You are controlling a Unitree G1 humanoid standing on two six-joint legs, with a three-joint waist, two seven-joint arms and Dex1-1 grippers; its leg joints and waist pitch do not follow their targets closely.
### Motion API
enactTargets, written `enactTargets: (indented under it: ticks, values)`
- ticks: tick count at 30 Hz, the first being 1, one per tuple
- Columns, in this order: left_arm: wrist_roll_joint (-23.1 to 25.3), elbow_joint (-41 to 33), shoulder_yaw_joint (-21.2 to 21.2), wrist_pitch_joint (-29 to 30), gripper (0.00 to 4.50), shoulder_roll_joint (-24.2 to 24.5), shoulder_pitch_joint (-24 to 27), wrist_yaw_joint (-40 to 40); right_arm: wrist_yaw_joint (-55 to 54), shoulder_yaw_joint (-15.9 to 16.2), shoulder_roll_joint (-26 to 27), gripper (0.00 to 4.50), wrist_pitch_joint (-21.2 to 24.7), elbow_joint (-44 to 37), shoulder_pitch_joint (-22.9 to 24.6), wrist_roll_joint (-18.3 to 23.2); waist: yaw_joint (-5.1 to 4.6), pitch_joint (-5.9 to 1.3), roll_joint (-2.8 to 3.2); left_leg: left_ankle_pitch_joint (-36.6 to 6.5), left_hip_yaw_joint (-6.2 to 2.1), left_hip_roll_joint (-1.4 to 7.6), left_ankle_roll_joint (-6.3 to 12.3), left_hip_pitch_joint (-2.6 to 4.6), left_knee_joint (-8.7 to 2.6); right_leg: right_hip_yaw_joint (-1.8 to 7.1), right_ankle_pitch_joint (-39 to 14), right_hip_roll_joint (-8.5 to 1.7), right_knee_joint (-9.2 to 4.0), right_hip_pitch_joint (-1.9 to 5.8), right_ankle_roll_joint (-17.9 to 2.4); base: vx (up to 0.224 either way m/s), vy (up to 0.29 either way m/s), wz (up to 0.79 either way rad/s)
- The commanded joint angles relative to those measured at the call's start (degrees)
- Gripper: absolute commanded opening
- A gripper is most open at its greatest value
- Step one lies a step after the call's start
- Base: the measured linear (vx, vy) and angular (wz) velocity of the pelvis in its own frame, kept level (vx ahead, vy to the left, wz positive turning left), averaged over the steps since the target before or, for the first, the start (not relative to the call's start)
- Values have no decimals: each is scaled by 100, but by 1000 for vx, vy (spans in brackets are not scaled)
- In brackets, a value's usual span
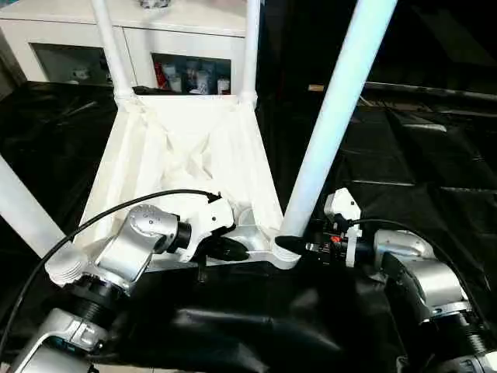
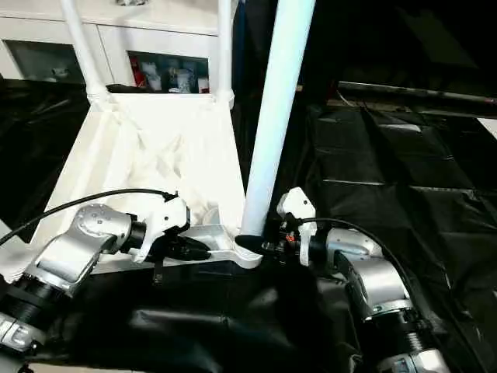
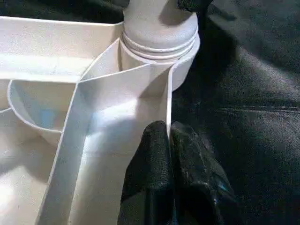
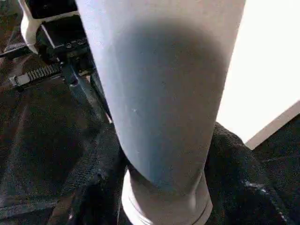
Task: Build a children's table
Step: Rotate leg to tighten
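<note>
Left wrist view: left claw [image 3: 168, 140] pinches tabletop rim [image 3: 168, 101] — right claw [image 2: 260, 245] straddles leg [image 2: 268, 140].

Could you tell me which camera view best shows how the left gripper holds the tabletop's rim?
The left wrist view: its fingers pinch the tabletop's thin rim wall by the corner socket. The eye views show the left gripper side-on; the right wrist view catches it behind the leg.
</note>
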Motion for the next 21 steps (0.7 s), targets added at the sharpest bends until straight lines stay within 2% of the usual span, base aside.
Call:
enactTargets:
  ticks: [1, 2, 3, 4, 5, 6, 7, 8, 9, 11, 13, 15, 16, 21]
  values:
    - [261, 538, -79, 153, 0, -281, 86, 762, -415, -111, 194, 197, -50, 62, 119, -2, -14, -233, -9, -1304, -151, 375, 123, 97, -351, 257, -1193, -436, -366, 145, -1316, 0, 0, 0]
    - [280, 690, 8, 204, 0, -455, 7, 1073, -770, -209, 339, 197, -120, 123, 169, -62, -12, -224, -13, -1406, -152, 367, 87, 105, -357, 257, -1387, -434, -389, 135, -1270, 0, 0, 0]
    - [290, 787, 60, 246, 0, -570, -49, 1269, -1034, -279, 447, 196, -173, 174, 198, -111, -12, -209, -15, -1634, -155, 369, -5, 135, -362, 266, -1778, -444, -434, 91, -1176, 0, 0, 0]
    - [299, 857, 87, 274, 0, -656, -92, 1401, -1250, -329, 534, 196, -199, 221, 214, -151, -31, -197, -26, -1817, -176, 357, -79, 126, -376, 262, -2166, -445, -464, 89, -1046, 0, 0, 0]
    - [354, 1055, 119, 302, 0, -872, -218, 1740, -1758, -413, 752, 196, -270, 322, 240, -261, -53, -195, -11, -1928, -208, 352, -123, 102, -391, 256, -2470, -456, -481, 93, -905, -50, 7, -2]
    - [432, 1293, 123, 269, 0, -1110, -360, 2107, -2383, -498, 1018, 196, -282, 428, 242, -400, -64, -187, -20, -2022, -215, 348, -183, 126, -395, 251, -2726, -457, -528, 56, -769, 0, 0, 0]
    - [432, 1293, 123, 269, 0, -1110, -360, 2107, -2383, -498, 1018, 195, -282, 428, 242, -400, -66, -186, -21, -2113, -220, 344, -205, 146, -394, 251, -2859, -458, -547, 35, -718, 0, 0, 0]
    - [477, 1448, 120, 244, 0, -1285, -449, 2359, -2878, -554, 1225, 195, -250, 488, 226, -519, -66, -190, -32, -2159, -230, 339, -213, 155, -390, 245, -2958, -461, -555, 38, -662, 0, 0, 0]
    - [492, 1506, 119, 237, 0, -1353, -484, 2453, -3073, -576, 1306, 195, -234, 508, 218, -567, -77, -177, -15, -2187, -232, 335, -201, 144, -401, 254, -3050, -465, -575, 22, -629, 0, 0, 0]
    - [557, 1748, 115, 183, 0, -1640, -635, 2800, -3899, -651, 1653, 195, -178, 601, 167, -789, -87, -163, 4, -2406, -243, 320, -238, 193, -390, 238, -3370, -454, -651, -39, -476, 0, 0, 0]
    - [595, 1891, 95, 124, 0, -1781, -730, 2939, -4170, -589, 1848, 195, -192, 634, 132, -923, -99, -177, 13, -2527, -286, 325, -264, 190, -422, 205, -3405, -464, -657, -6, -403, 0, 0, 0]
    - [622, 1945, 65, 84, 0, -1816, -775, 2951, -4275, -526, 1940, 195, -219, 654, 104, -1029, -114, -190, 21, -2549, -295, 337, -273, 158, -462, 206, -3065, -447, -638, 13, -402, 0, 0, 0]
    - [628, 1979, 39, -9, 0, -1808, -797, 2892, -4184, -458, 1969, 195, -313, 638, 86, -1037, -105, -186, 43, -2605, -291, 339, -269, 170, -466, 219, -2952, -445, -631, -4, -425, 0, 0, 0]
    - [651, 1986, -22, -197, 0, -1695, -765, 2698, -4035, -545, 1984, 195, -462, 528, 70, -863, -103, -187, 21, -2557, -273, 330, -171, 140, -463, 253, -2774, -461, -623, 3, -510, 0, 0, 0]
